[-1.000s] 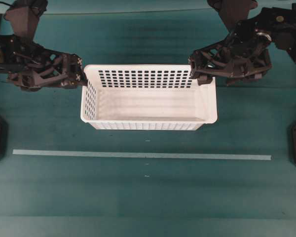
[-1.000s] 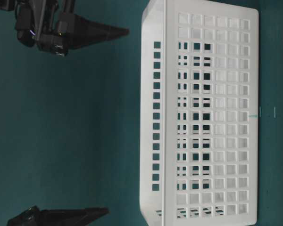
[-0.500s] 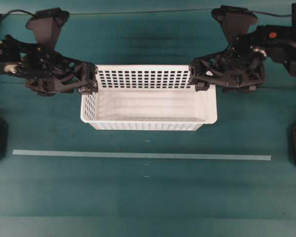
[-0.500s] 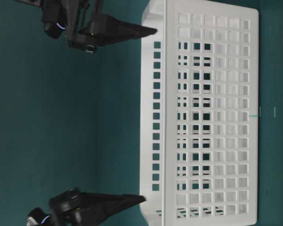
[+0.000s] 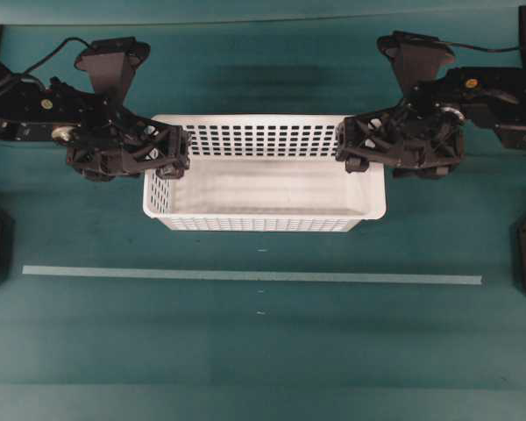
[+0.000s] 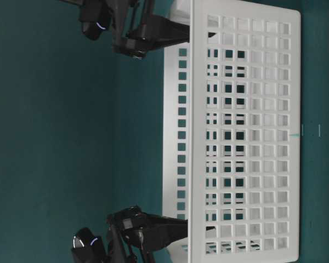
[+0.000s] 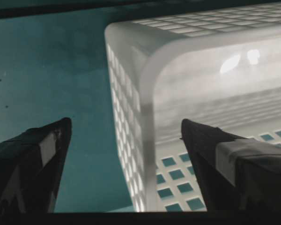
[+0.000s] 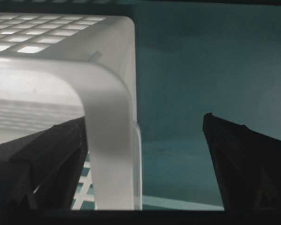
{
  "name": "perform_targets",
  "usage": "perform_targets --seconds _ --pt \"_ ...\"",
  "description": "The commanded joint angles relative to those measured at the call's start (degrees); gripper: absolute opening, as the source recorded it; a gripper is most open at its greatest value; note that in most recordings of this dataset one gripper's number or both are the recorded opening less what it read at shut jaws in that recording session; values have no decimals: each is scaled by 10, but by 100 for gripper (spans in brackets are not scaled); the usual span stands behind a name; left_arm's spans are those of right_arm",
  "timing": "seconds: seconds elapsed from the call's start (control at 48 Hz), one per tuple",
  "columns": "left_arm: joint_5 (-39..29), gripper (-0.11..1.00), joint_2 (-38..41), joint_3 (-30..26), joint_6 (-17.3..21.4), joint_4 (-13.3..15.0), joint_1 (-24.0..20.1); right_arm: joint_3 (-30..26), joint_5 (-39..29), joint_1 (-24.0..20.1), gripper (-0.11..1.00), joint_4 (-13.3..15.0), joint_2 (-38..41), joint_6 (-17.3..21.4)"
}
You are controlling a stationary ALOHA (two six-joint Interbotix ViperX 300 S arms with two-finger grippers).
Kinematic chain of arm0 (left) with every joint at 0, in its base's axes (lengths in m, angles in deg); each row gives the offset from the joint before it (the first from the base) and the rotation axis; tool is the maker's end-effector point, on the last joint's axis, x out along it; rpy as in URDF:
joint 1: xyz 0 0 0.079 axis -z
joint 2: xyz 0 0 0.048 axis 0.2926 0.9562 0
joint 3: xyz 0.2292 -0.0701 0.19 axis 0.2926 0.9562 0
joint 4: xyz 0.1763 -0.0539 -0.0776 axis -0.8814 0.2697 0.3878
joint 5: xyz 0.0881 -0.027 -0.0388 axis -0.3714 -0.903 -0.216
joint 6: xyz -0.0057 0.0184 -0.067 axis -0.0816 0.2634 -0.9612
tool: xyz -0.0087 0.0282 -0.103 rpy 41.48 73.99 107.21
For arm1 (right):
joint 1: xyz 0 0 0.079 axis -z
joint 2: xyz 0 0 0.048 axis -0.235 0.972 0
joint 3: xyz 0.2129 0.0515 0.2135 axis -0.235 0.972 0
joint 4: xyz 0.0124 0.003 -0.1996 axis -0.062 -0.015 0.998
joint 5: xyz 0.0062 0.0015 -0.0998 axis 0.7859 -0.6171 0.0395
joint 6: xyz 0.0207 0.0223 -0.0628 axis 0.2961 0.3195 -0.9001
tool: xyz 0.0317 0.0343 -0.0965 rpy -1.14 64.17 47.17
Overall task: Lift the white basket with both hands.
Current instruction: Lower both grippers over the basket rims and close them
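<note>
While spread, left gripper (image 5: 177, 153) straddles white basket (image 5: 263, 226) rim | right gripper (image 5: 349, 151) likewise

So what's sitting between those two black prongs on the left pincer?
The white basket's end wall: in the left wrist view one prong is inside, one outside.
</note>
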Motion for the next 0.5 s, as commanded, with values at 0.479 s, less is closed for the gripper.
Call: perform_targets --seconds 0.479 --pt "44 93 -1 14 -25 -2 -1 -5 21 -9 95 -2 18 3"
